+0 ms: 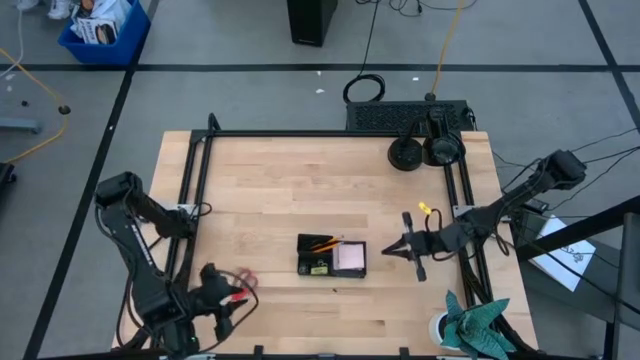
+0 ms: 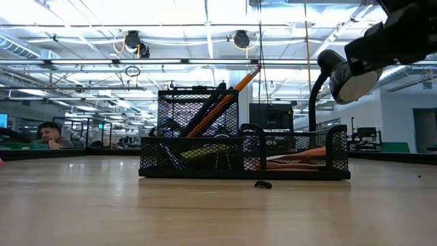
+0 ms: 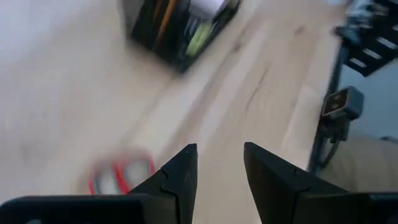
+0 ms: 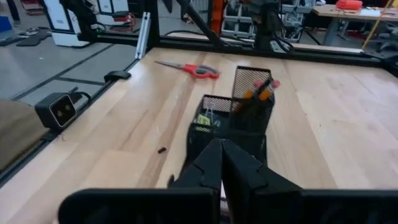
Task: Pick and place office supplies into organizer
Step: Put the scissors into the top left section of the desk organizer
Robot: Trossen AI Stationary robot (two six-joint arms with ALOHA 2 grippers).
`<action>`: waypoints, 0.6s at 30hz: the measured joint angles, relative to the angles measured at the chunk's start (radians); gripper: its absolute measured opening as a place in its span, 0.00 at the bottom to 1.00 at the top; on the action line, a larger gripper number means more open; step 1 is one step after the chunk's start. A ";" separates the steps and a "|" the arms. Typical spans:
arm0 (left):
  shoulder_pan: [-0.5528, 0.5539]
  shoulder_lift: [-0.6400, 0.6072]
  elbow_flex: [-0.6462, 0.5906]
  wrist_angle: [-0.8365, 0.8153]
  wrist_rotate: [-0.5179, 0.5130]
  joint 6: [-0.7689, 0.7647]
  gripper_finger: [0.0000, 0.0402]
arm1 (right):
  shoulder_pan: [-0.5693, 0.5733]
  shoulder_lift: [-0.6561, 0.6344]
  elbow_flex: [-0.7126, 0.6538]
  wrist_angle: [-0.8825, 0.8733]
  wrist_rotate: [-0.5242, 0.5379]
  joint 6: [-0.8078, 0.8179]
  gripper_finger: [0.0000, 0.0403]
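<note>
The organizer (image 1: pixel 332 257) is a black mesh tray in the middle of the table. It holds orange pencils (image 1: pixel 322 243), which stand slanted in its tall cup (image 2: pixel 205 109), and a pink sticky-note pad (image 1: pixel 350 257). Red-handled scissors (image 1: pixel 242 280) lie flat on the wood at the near left (image 4: pixel 189 67). My left gripper (image 1: pixel 224 298) hovers open just beside them; their handles (image 3: pixel 121 176) show blurred beside one finger, nothing between the fingers (image 3: pixel 217 168). My right gripper (image 1: pixel 392 249) is shut (image 4: pixel 222 152) and points at the organizer's right end from a short way off. A tiny black binder clip (image 2: pixel 263 184) lies in front of the organizer.
A black desk lamp with a round head and base stands at the far right. A small yellow tag is on my right arm's cable. A teal potted plant (image 1: pixel 476 320) is at the near right corner. Black frame rails (image 1: pixel 195 190) border the table.
</note>
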 joint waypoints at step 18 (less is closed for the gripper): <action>0.107 0.008 -0.026 -0.139 0.234 -0.310 0.34 | -0.022 -0.083 -0.055 0.002 -0.003 0.000 0.00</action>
